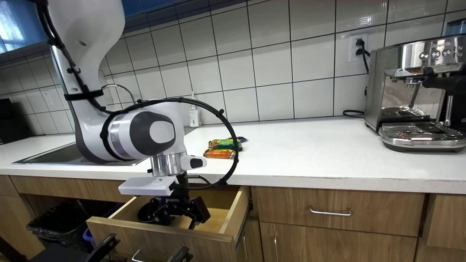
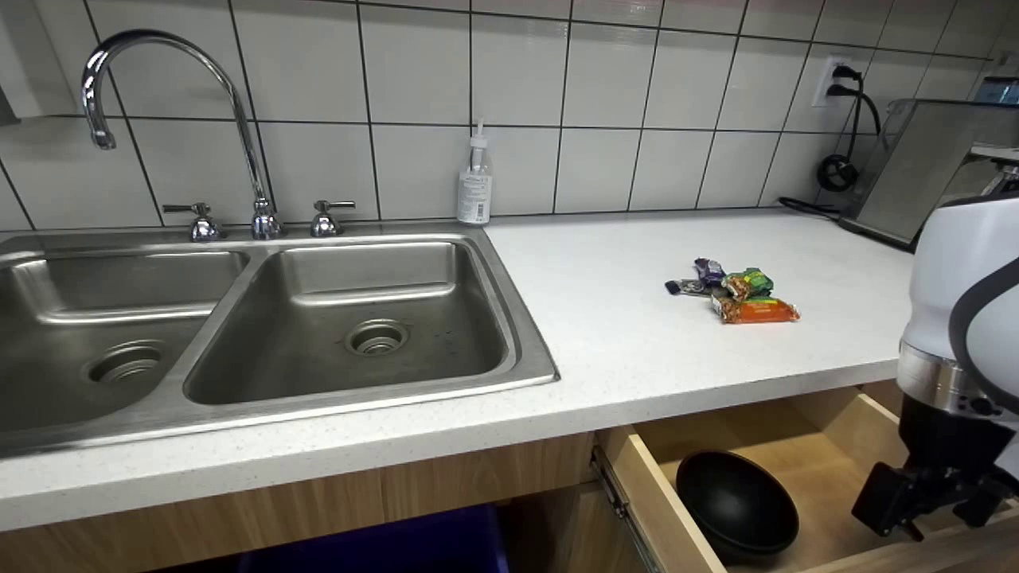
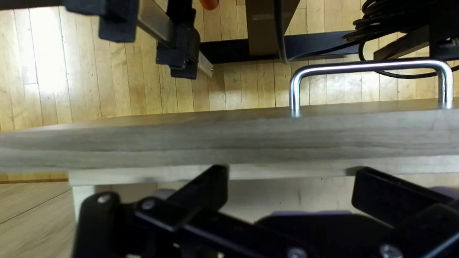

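Watching remotely, I see my gripper [image 3: 289, 181] with jaws spread at the open drawer [image 1: 235, 211], beside its front panel [image 3: 229, 143]. Near the jaws, inside the drawer, sits a black bowl [image 2: 736, 503]; higher and farther from them, wrapped bars [image 2: 748, 290] lie on the counter [image 2: 605, 318]; beyond stands an espresso machine [image 1: 418, 94].

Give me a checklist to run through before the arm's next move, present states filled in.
1. Drawer open: ok, pulled out.
2. Tool open and empty: ok, fingers apart with nothing gripped.
3. Tool apart from the drawer front: cannot tell, they look close in the wrist view.
4. Black bowl apart from the tool: ok, a gap shows in an exterior view.
5. Wrapped snacks away from the tool: ok, on the countertop.
6. Cable free of the countertop edge: cannot tell.
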Tool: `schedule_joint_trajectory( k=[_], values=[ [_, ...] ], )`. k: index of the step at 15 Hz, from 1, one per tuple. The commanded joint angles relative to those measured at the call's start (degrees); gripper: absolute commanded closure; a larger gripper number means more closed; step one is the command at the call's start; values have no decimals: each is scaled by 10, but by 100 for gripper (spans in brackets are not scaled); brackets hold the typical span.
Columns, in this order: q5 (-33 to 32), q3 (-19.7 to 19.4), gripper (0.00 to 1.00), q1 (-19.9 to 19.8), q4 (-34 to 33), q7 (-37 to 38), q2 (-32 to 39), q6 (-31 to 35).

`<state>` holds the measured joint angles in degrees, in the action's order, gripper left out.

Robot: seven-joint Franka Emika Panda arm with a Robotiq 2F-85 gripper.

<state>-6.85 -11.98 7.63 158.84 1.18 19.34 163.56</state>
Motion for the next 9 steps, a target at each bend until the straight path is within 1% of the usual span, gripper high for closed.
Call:
schedule_joint_trajectory(
  k=[1,4,9],
  values=[
    [-15,9,0,-12,-1,8,20,-30],
    [-13,10,0,-13,-1,17,17,-33],
    [12,21,0,-26,-1,26,-5,-31]
  ],
)
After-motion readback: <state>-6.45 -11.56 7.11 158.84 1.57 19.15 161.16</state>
